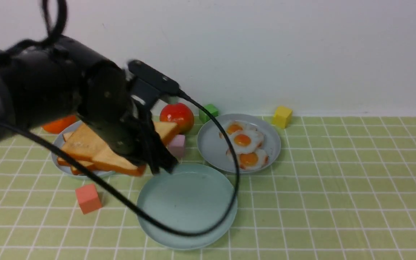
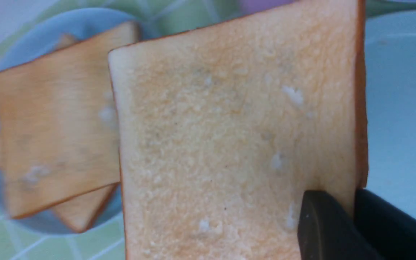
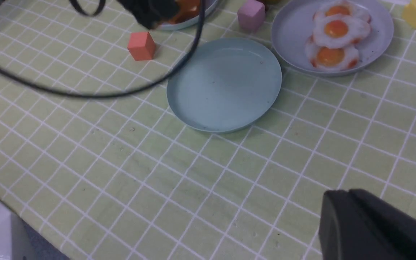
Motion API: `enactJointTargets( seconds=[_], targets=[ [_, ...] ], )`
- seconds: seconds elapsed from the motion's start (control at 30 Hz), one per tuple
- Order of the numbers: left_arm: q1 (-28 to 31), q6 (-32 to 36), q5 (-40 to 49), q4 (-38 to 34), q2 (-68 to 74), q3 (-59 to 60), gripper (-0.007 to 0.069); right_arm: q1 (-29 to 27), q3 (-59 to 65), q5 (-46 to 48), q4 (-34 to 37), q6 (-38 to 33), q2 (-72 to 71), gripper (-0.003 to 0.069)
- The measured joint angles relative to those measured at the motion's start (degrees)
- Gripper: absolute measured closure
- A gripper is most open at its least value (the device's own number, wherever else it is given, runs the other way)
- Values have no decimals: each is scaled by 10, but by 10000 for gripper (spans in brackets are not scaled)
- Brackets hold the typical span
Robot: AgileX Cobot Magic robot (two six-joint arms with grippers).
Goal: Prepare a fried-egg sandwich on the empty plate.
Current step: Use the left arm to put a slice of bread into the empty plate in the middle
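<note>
Tiled desk (image 1: 338,202): left hand (image 1: 163,164) grips a toast slice (image 2: 229,144) by one edge beside the empty plate (image 1: 190,206); this thin purchase risks slippage. The right hand (image 3: 374,227) is closed.

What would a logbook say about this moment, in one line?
left pincer: shut on toast slice, near rim of empty plate | empty plate: nothing on it | fried eggs: three on grey plate

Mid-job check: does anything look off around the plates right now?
Two things. The left arm's black cable sags in a low loop beside the rim of the empty plate and might snag. The left pincer holds its toast only near the middle of one edge, so it may swing. Eggs look tidy.
</note>
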Motion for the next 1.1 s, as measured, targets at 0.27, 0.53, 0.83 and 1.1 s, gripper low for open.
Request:
enactJointTargets(
  seconds=[0.27, 0.53, 0.83, 1.1],
  targets=[
    [-99, -18, -55, 38, 70, 16, 555, 0, 0, 9, 0, 0, 0, 616],
    [-100, -26, -65, 65, 118, 17, 541, 0, 0, 42, 1, 0, 0, 608],
    [-100, -32, -61, 73, 119, 17, 276, 0, 0, 42, -9, 1, 3, 550],
    [-100, -118, -26, 60, 2, 18, 158, 0, 0, -22, -5, 41, 83, 358]
  ],
)
